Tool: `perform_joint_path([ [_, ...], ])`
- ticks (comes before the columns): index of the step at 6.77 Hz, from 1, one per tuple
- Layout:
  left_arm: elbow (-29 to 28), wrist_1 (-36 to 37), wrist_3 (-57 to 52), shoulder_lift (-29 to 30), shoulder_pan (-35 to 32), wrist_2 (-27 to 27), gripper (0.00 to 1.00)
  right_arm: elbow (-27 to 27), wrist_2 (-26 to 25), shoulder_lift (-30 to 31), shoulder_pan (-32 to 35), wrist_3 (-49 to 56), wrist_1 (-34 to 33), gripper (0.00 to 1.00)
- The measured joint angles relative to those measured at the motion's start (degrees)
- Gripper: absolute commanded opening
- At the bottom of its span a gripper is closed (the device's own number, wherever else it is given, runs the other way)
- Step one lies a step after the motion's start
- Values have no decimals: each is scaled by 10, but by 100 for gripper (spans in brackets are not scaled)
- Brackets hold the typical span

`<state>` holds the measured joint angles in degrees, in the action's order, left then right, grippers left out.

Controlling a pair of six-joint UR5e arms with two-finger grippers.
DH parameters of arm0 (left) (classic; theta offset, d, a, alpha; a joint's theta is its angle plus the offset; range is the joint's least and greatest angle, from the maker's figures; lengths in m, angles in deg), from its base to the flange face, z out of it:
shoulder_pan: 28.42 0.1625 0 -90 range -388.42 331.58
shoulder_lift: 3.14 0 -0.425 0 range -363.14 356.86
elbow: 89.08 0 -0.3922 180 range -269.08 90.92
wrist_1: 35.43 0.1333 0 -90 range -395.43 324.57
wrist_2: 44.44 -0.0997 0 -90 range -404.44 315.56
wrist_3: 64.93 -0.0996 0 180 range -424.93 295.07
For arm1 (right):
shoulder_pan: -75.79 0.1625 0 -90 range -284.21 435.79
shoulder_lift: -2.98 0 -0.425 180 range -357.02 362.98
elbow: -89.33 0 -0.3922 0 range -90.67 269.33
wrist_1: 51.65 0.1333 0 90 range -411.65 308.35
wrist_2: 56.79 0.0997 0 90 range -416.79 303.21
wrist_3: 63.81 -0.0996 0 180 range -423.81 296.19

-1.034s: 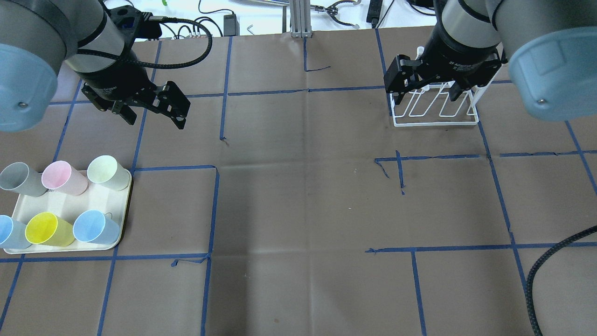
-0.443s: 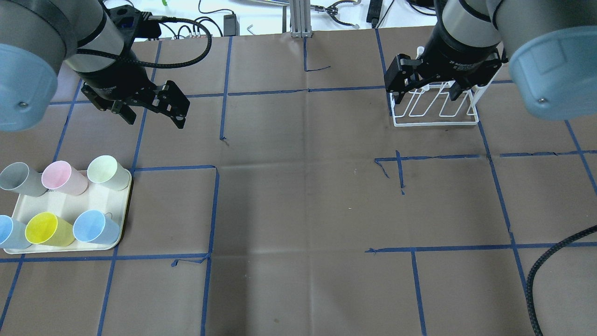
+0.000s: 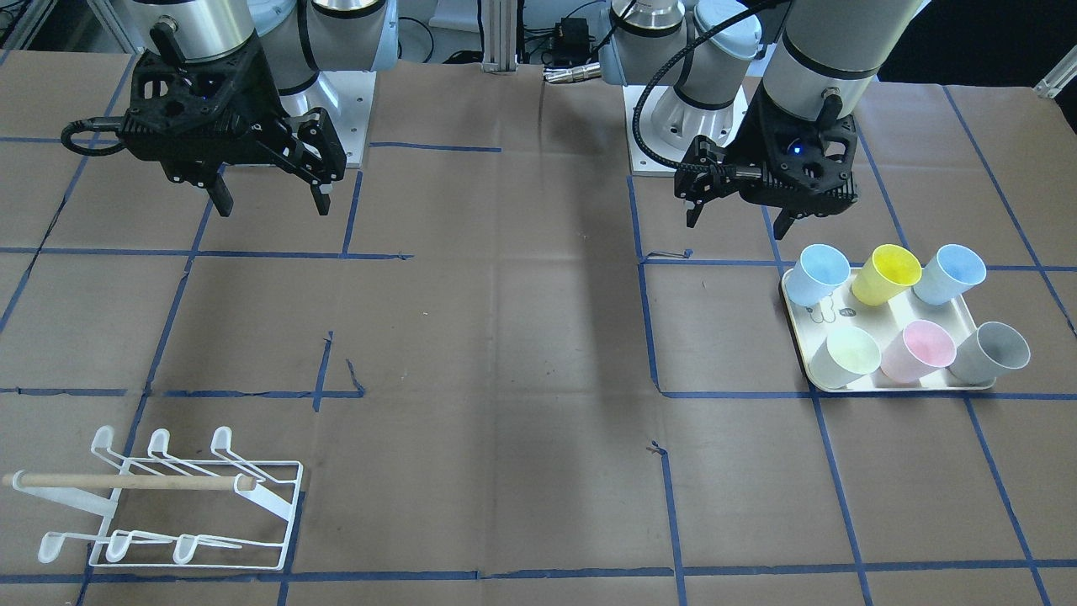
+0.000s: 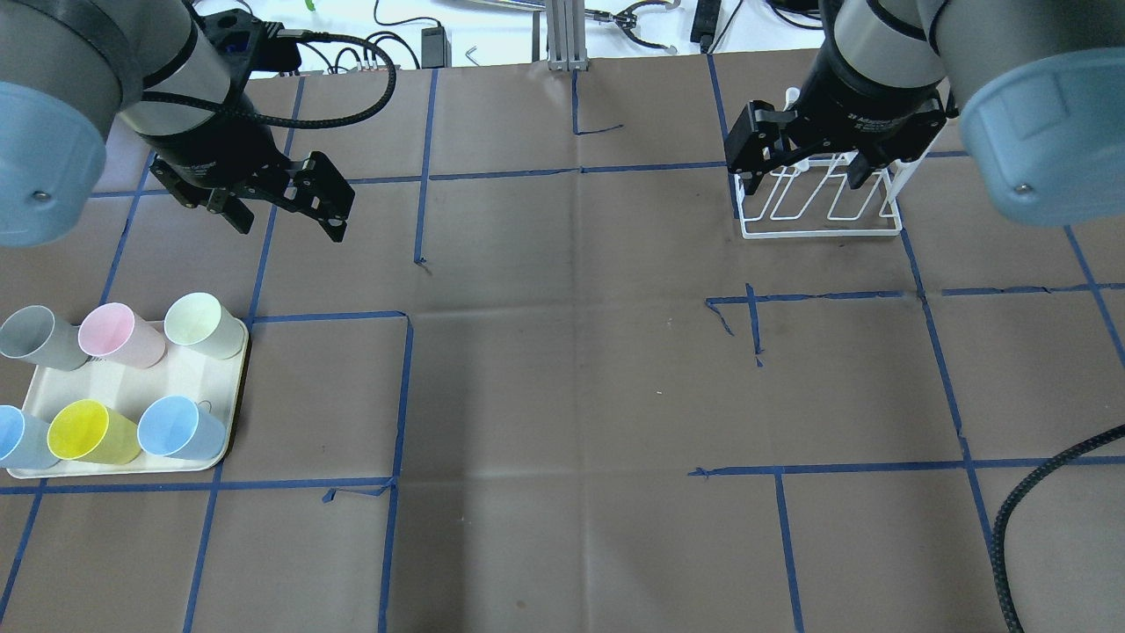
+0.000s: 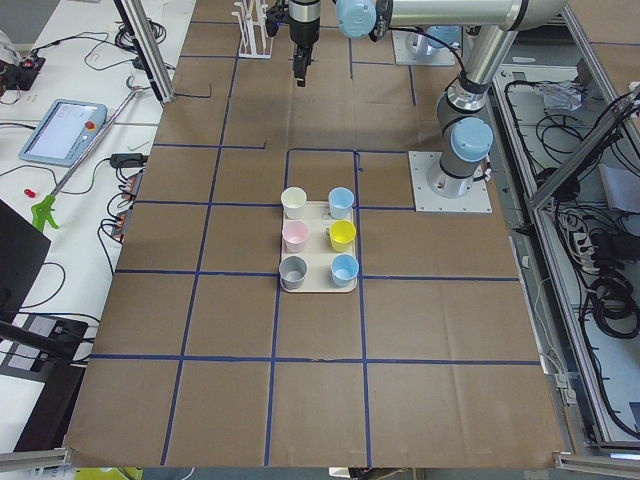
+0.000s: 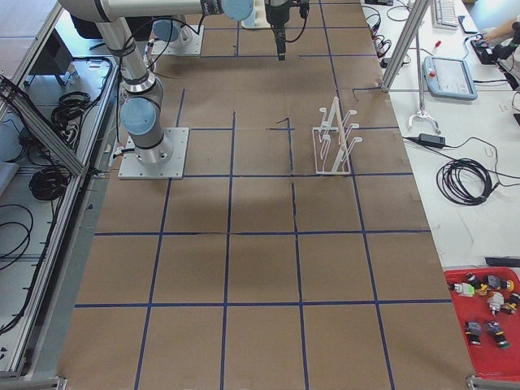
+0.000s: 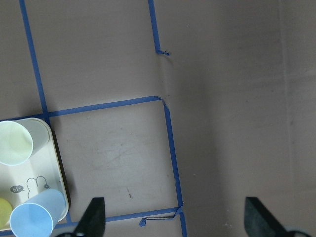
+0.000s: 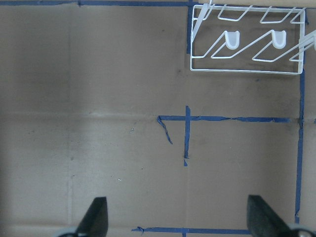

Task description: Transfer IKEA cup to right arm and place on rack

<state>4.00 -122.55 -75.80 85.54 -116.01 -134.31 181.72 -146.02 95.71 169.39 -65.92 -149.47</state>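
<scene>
On the tray [image 4: 149, 378] six cups [image 4: 88, 431] stand upright in two rows, none gripped; I cannot tell which one is meant. The left pincer [image 4: 288, 224] hangs high over the bench [image 4: 571, 396], jaws apart and empty, off the tray's side that faces the rack [image 3: 151, 482]. In its wrist view only the green cup [image 7: 15, 143], a blue cup [image 7: 37, 217] and part of the yellow cup show, at the edge, so it is over no cup.

The right pincer [image 3: 273, 209] waits well apart from the tray, jaws likewise spread and empty. The rack stands bare beyond it, also far from the tray.

This looks like the opening step, the reach for a cup. Next the left pincer should shift over the tray and descend on an edge cup. The cups stand close, so the fingers need a clear gap. The hold should leave wall free for the hand-over.
</scene>
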Motion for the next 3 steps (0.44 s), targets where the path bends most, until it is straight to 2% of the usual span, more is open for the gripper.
perform_joint_path([
  [3, 1, 0, -95, 3, 82, 0, 100, 1, 0, 0, 0, 0, 0, 100],
])
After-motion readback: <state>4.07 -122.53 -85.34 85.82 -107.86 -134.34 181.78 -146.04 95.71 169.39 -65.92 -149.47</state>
